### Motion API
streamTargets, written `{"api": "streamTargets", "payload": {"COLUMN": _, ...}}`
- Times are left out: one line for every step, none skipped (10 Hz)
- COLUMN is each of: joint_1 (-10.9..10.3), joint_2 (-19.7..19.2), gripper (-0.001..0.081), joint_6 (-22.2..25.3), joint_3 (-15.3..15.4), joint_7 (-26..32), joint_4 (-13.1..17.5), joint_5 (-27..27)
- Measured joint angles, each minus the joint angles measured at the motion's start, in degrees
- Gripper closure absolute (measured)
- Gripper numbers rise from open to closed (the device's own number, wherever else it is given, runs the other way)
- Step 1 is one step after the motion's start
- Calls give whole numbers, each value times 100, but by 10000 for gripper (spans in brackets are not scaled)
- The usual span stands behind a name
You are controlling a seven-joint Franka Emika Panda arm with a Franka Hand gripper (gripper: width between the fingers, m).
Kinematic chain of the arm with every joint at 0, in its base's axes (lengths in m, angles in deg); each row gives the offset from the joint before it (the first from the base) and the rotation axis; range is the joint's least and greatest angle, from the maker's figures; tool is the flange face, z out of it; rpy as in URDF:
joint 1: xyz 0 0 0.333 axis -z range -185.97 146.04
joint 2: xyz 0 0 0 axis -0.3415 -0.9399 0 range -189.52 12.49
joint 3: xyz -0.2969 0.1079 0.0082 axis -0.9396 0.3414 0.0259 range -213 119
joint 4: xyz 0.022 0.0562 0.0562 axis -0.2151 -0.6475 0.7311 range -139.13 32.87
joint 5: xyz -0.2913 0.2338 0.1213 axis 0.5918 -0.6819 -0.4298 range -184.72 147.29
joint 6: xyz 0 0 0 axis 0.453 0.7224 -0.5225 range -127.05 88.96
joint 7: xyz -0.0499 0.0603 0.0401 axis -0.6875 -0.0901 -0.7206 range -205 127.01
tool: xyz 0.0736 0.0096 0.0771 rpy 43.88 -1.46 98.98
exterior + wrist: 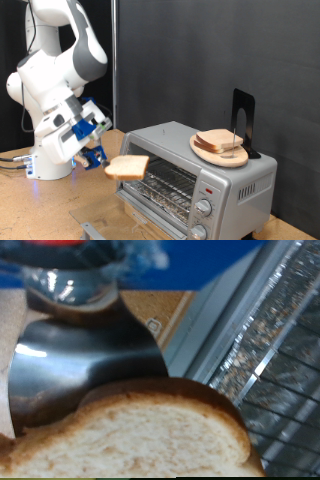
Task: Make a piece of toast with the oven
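Toast held right at the oven mouth

The tool (101, 155) was clamped on the piece of toast (127, 167), level, just left of the oven (200, 175), whose door was open.

A robotics lab setup is being shown, not a home kitchen: a white jointed robot arm (55, 75) is being mounted on a bare light-wood tabletop (40, 210), black curtain panels (220, 50) are being used as backdrop, and a boxy silver toaster oven (200, 180) is being staged there.
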Motion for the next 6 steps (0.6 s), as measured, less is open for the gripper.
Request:
{"api": "streamTargets", "payload": {"joint_1": -2, "joint_2": -200, "gripper": 340, "joint_6": -110, "joint_3": 3, "joint_7": 187, "joint_4": 15, "joint_5": -137}}
{"api": "streamTargets", "payload": {"joint_1": -8, "joint_2": -360, "gripper": 340, "joint_6": -176, "joint_3": 9, "joint_7": 354, "joint_4": 42, "joint_5": -367}}
{"api": "streamTargets", "payload": {"joint_1": -26, "joint_2": -498, "gripper": 340, "joint_6": -215, "joint_3": 11, "joint_7": 480, "joint_4": 107, "joint_5": -545}}
{"api": "streamTargets", "payload": {"joint_1": -23, "joint_2": -498, "gripper": 340, "joint_6": -214, "joint_3": 11, "joint_7": 474, "joint_4": 102, "joint_5": -510}}
{"api": "streamTargets", "payload": {"joint_1": 4, "joint_2": -498, "gripper": 340, "joint_6": -142, "joint_3": 15, "joint_7": 387, "joint_4": 95, "joint_5": -172}}
{"api": "streamTargets", "payload": {"joint_1": 55, "joint_2": -498, "gripper": 340, "joint_6": 4, "joint_3": 27, "joint_7": 178, "joint_4": 98, "joint_5": 478}}
